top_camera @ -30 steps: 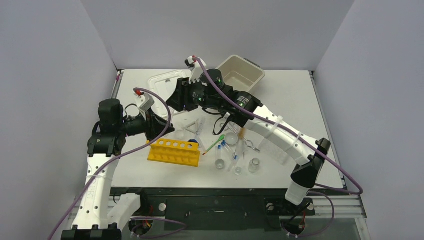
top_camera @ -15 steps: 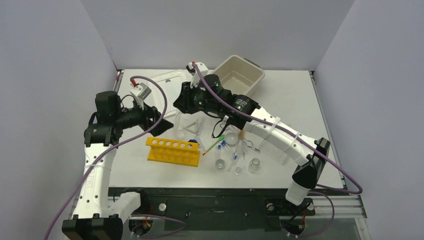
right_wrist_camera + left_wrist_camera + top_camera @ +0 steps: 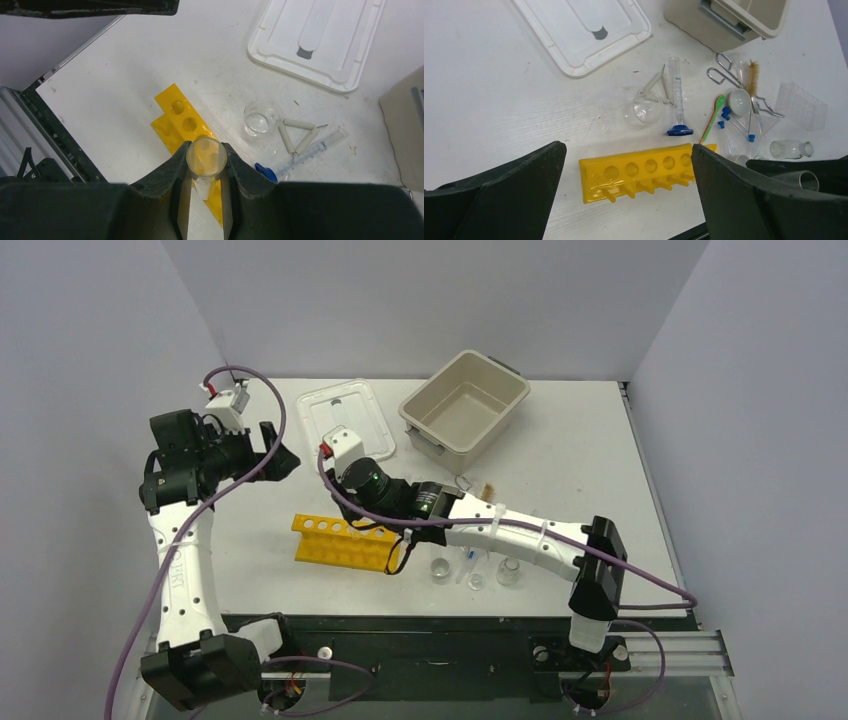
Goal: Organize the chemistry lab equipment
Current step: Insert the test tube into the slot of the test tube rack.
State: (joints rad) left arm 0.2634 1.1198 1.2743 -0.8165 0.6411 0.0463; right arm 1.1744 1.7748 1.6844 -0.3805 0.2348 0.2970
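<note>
Right gripper (image 3: 205,175) grasps a clear test tube (image 3: 206,156) upright above the yellow rack (image 3: 181,118); left gripper (image 3: 627,147), released and empty, hangs apart from the rack.

Hidden and cropped parts in the three views

From above, the right arm (image 3: 510,535) covers the right end of the yellow rack (image 3: 335,540) and the tips of the right claw (image 3: 206,150). The clear vessels (image 3: 440,568) beside it are too small to tell apart. In the right wrist view the clear tube (image 3: 206,160) and the claw's fingers (image 3: 175,172) hide the rack's near end, and the picture's edge cuts the beige tub (image 3: 405,130). The left claw's fingers (image 3: 499,195) run off the left wrist picture.
</note>
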